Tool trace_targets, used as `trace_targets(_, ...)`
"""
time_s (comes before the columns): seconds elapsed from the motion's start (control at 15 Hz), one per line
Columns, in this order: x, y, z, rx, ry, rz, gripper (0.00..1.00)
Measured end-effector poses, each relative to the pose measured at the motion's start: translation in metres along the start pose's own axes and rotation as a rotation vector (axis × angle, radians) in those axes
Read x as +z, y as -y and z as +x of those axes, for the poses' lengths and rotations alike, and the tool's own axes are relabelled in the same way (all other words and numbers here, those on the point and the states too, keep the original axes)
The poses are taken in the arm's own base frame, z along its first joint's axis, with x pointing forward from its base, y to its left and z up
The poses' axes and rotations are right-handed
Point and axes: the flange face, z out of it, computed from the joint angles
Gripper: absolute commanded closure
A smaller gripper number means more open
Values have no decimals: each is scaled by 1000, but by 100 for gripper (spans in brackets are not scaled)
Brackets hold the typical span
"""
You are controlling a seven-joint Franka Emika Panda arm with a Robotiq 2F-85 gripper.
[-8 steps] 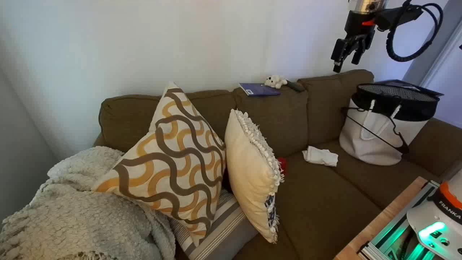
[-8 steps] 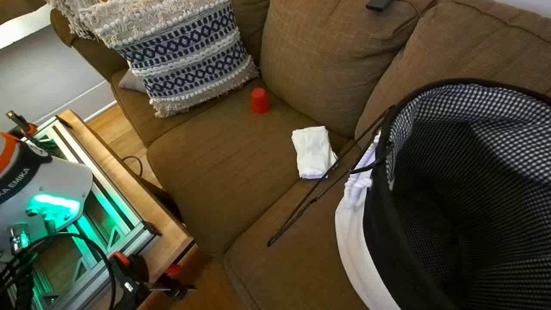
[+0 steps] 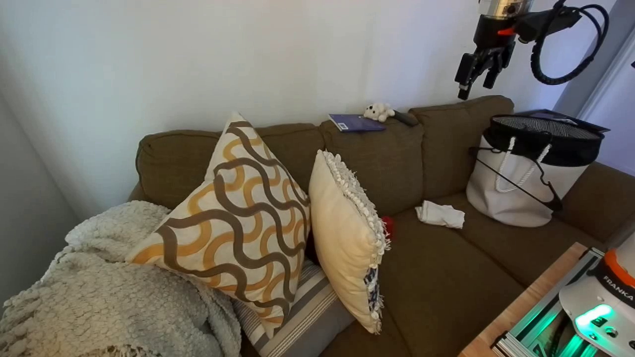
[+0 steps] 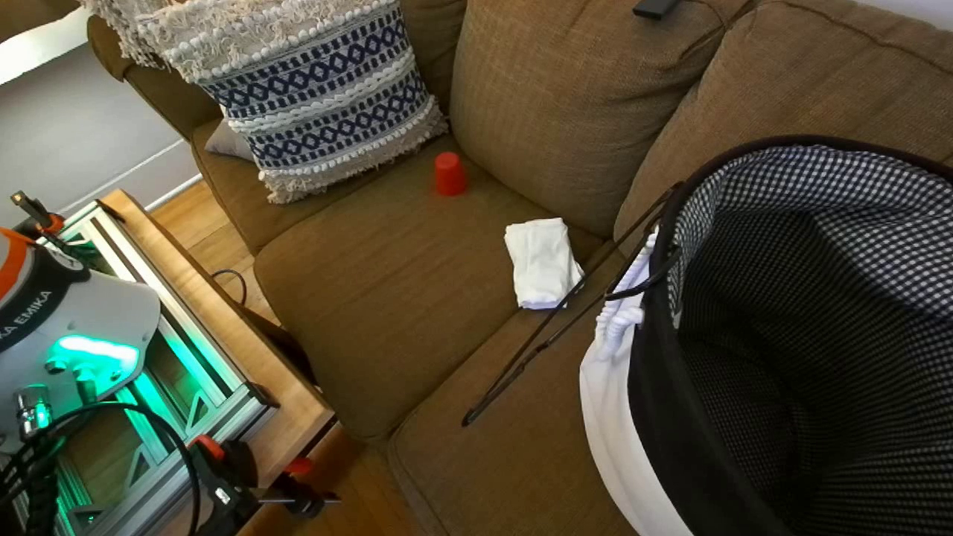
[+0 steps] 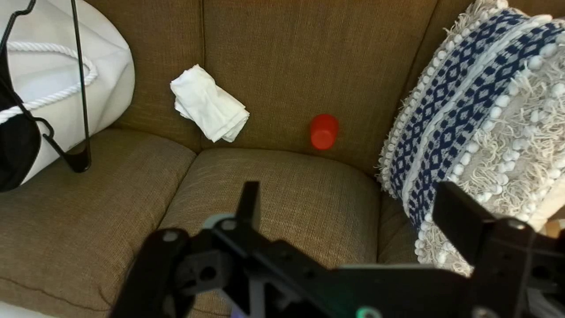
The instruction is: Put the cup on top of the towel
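The small red cup [image 4: 450, 174] stands upside down on the sofa seat. It shows fully in the wrist view [image 5: 324, 131] and is mostly hidden behind the fringed cushion in an exterior view [image 3: 387, 227]. The white folded towel [image 4: 543, 262] lies flat on the seat between the cup and the bag; it also shows in an exterior view [image 3: 440, 214] and in the wrist view [image 5: 209, 104]. My gripper [image 3: 476, 90] is high above the sofa, well apart from both. Its fingers are wide apart with nothing between them in the wrist view [image 5: 346, 194].
A white bag with a black rim [image 4: 609, 417] stands beside the towel. A black hanger [image 4: 514, 365] hangs from it and reaches close to the towel. A fringed cushion [image 4: 320, 97] stands near the cup. A book [image 3: 354, 123] and plush toy [image 3: 379, 112] lie on the backrest.
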Motion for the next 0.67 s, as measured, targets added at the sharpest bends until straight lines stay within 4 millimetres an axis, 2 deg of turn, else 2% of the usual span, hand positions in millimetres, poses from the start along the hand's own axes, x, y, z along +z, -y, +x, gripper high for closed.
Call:
trace_targets(0.13, 1, -1, 1, 1, 2, 4, 0)
trace_targets(0.27, 13, -13, 11, 10, 35, 25, 0)
trace_targets(0.4, 45, -38, 33, -11, 102, 75, 0)
trace_targets(0.53, 89, -62, 58, -50, 163, 142, 0)
trace_targets(0.67, 134, -75, 81, -99, 228, 209, 0)
